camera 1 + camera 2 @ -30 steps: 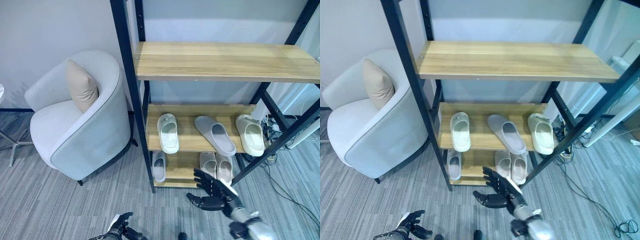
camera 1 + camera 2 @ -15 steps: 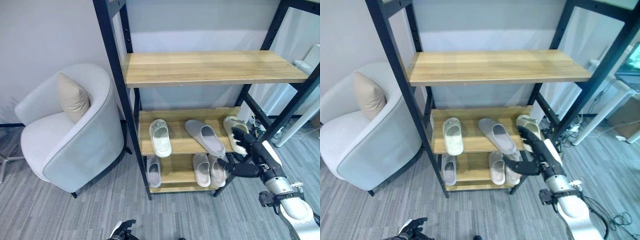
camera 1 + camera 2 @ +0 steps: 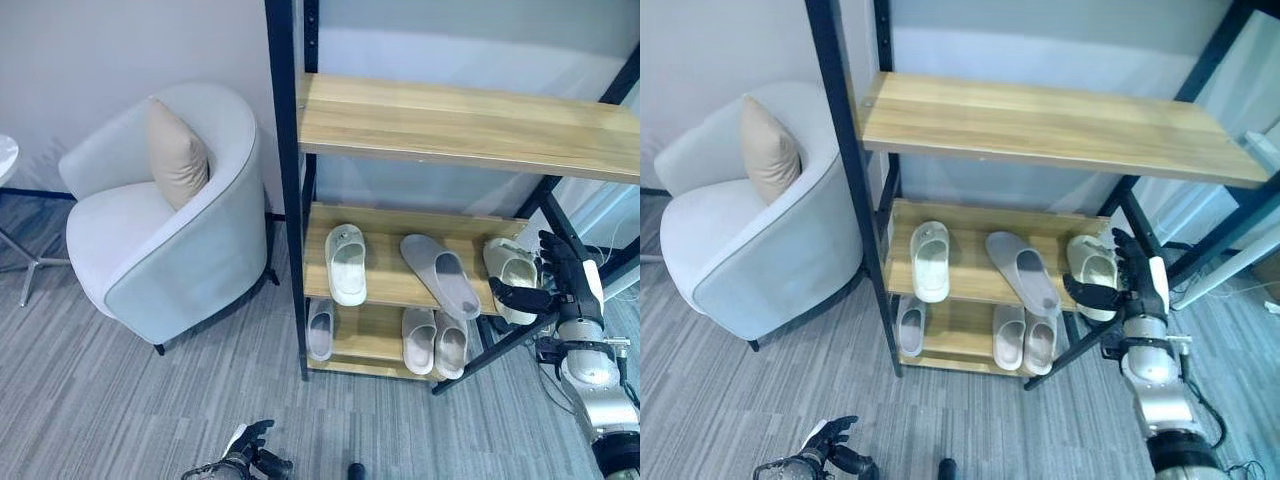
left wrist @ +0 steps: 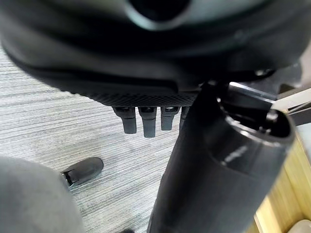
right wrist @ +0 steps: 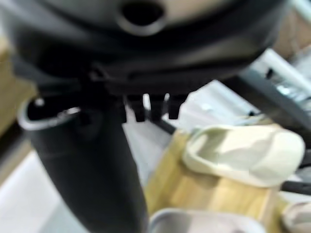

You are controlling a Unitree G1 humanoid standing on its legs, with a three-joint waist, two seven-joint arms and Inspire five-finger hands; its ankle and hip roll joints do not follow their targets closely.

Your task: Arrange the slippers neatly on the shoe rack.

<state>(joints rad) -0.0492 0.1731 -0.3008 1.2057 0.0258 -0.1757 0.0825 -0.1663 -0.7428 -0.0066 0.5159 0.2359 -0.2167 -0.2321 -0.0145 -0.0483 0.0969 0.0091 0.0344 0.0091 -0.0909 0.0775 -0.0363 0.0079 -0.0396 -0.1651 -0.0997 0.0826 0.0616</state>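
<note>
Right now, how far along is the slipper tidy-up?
Done: the bottom shelf's pair sits side by side, with a single slipper beside it. In hand: nothing yet; the right hand is open by the cream slipper at the middle shelf's right end. The left hand hangs low. Left: the grey slipper lies askew, apart from the white slipper.

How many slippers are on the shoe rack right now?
6. Middle shelf: a white slipper left, a grey slipper centre, a cream slipper right. Bottom shelf: a lone slipper left, a pair right. More may be hidden.
</note>
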